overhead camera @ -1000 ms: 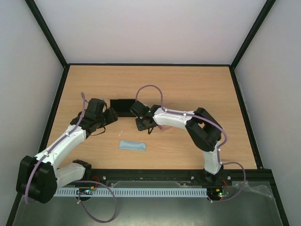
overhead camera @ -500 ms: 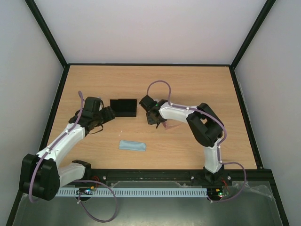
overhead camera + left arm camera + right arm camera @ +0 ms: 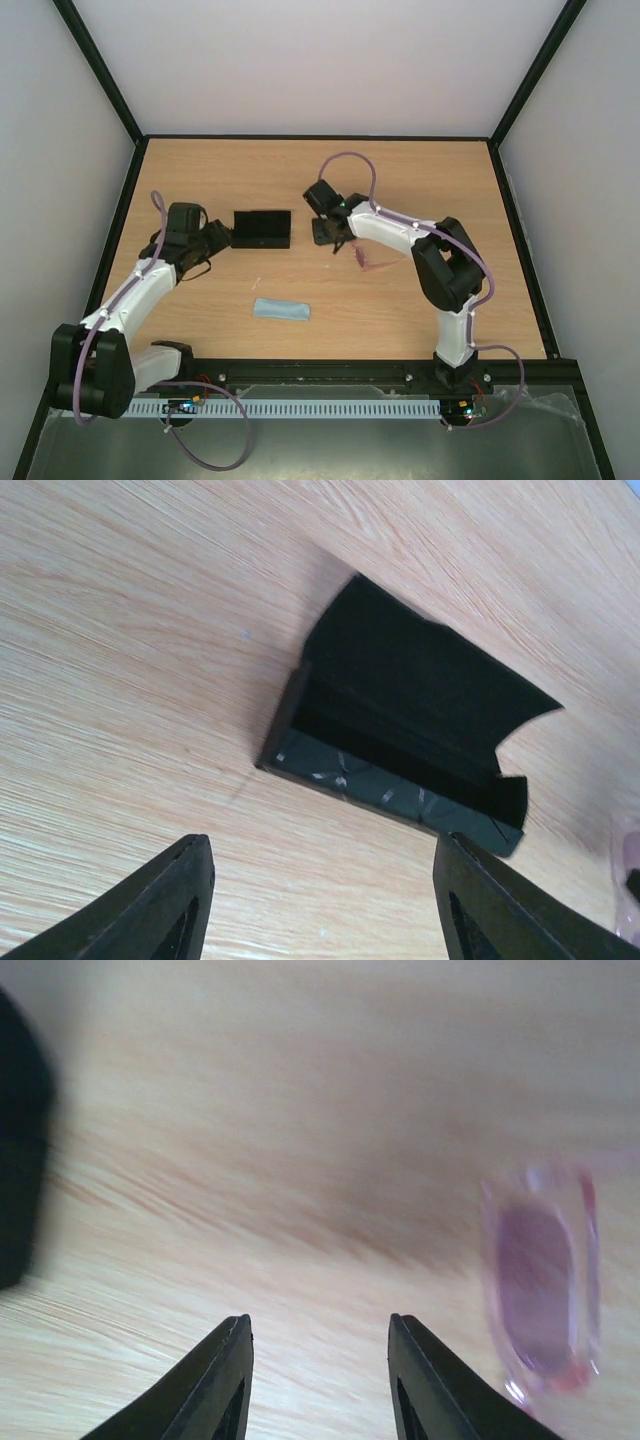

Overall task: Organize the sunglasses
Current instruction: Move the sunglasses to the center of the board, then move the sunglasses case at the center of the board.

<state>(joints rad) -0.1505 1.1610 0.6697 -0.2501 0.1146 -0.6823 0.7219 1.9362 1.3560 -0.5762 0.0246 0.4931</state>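
Your sunglasses [image 3: 364, 258] lie on the table [image 3: 400, 170], at 4 o'clock from your right pincer [image 3: 323, 233]. Its jaws are apart and empty. Your left pincer [image 3: 224, 236] is apart too, at 9 o'clock from the case [image 3: 262, 228].

Top external: fixed high behind the arm bases, tilted down and forward, far enough back to take in the whole surface [image 3: 420, 180] and both arms. Left wrist: low and close, looking obliquely past the left hand [image 3: 320, 880] at the black case [image 3: 400, 720]; right wrist: nearer still, skimming the surface past the right hand [image 3: 318, 1360], blurred. All three views share the black case; top external and right wrist share the sunglasses [image 3: 540, 1280].
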